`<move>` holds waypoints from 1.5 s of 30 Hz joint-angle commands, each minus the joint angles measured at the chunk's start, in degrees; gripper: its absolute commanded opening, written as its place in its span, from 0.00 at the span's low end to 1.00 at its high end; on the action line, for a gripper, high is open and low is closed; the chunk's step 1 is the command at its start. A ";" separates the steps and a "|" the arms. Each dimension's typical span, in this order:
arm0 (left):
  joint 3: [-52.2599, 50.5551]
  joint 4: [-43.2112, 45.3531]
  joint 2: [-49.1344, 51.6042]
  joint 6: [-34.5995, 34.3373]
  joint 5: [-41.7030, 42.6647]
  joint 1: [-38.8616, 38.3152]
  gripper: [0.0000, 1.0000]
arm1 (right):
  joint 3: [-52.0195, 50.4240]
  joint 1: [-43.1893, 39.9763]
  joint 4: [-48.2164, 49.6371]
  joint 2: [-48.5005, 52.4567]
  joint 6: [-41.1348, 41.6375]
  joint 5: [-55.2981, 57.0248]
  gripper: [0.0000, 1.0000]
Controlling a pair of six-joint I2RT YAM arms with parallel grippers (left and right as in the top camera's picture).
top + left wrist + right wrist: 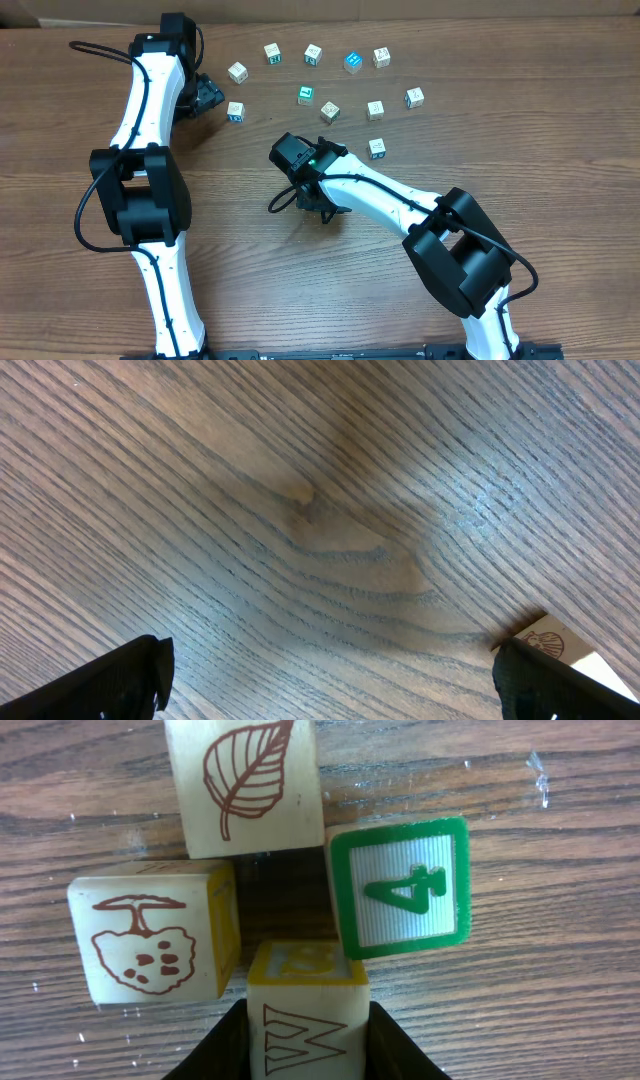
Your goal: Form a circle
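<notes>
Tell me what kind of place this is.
Probably a robotics lab bench: two robot arms at a wood-grain table, small printed wooden blocks scattered on it, the W block gripped in the right tool.

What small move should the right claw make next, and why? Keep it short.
Probably open and let go of the block where it is. The right claw appears closed on the yellow-edged block, and the green 4 block, leaf block and fruit block crowd close around it, so dragging sideways would likely knock them.

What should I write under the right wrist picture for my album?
Gripper pinching a letter block, with leaf block, fruit block and green 4 block just ahead.
</notes>
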 commanded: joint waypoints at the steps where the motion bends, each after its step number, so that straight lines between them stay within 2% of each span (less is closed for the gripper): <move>1: -0.17 0.07 -2.03 1.09 0.24 -0.66 0.99 | -0.46 0.33 -0.11 -1.11 -2.69 0.74 0.30; 22: -0.17 0.07 -2.03 1.09 0.24 -0.66 1.00 | -0.46 0.33 1.36 -1.11 -4.68 0.68 0.31; 25: -0.17 0.07 -2.03 1.09 0.24 -0.66 1.00 | -0.46 0.33 1.33 -1.11 -4.68 0.68 0.37; 35: -0.17 0.07 -2.03 1.09 0.24 -0.66 1.00 | -0.37 0.33 1.40 -1.11 -4.68 0.70 0.41; 45: -0.17 0.07 -2.03 1.09 0.24 -0.66 0.99 | 9.31 -2.56 -4.00 -3.30 -7.08 -0.13 0.42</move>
